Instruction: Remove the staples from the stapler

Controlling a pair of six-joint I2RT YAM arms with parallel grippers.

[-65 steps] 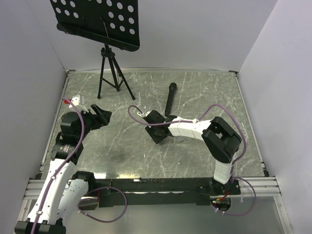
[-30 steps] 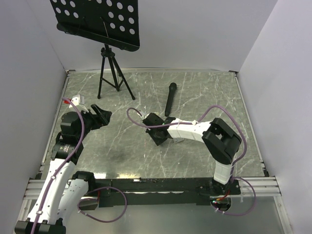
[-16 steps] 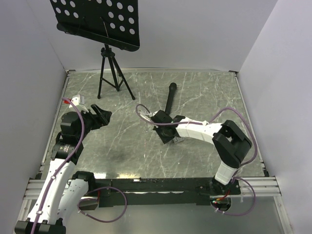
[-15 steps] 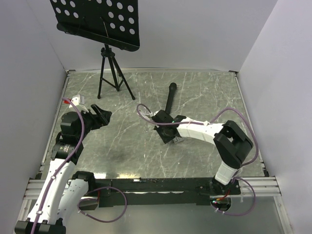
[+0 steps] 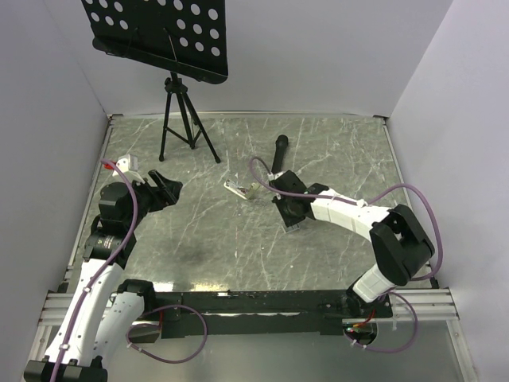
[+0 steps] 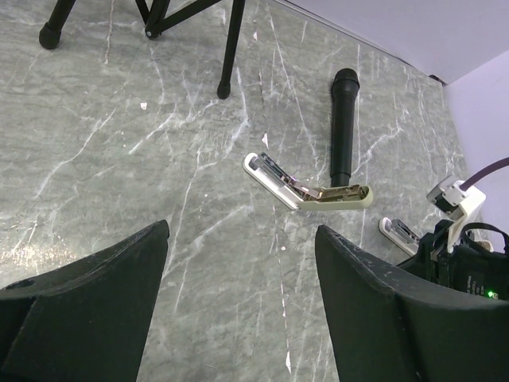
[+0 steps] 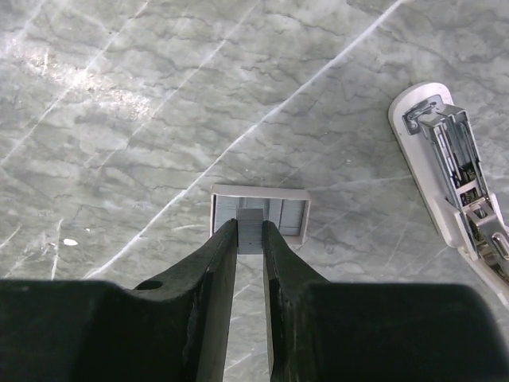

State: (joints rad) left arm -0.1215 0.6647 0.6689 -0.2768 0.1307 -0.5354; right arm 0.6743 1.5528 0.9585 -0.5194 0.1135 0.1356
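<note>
The white stapler (image 5: 241,189) lies swung open on the marble table, its metal magazine exposed (image 6: 306,189) (image 7: 455,187). My right gripper (image 7: 250,228) is shut on a short grey strip of staples (image 7: 250,239). It holds the strip just over a small white box of staples (image 7: 282,213), which sits right of the stapler (image 5: 293,230). In the top view the right gripper (image 5: 292,216) points down at that box. My left gripper (image 6: 241,231) hangs open and empty at the left (image 5: 169,187), well away from the stapler.
A black microphone (image 5: 277,155) lies just behind the stapler and the right arm. A music stand on a tripod (image 5: 180,119) occupies the back left corner. White walls close in the table on three sides.
My right arm has swung right, off the stapler, which now lies uncovered. Its gripper has come over the staple box. The left arm has not moved.
</note>
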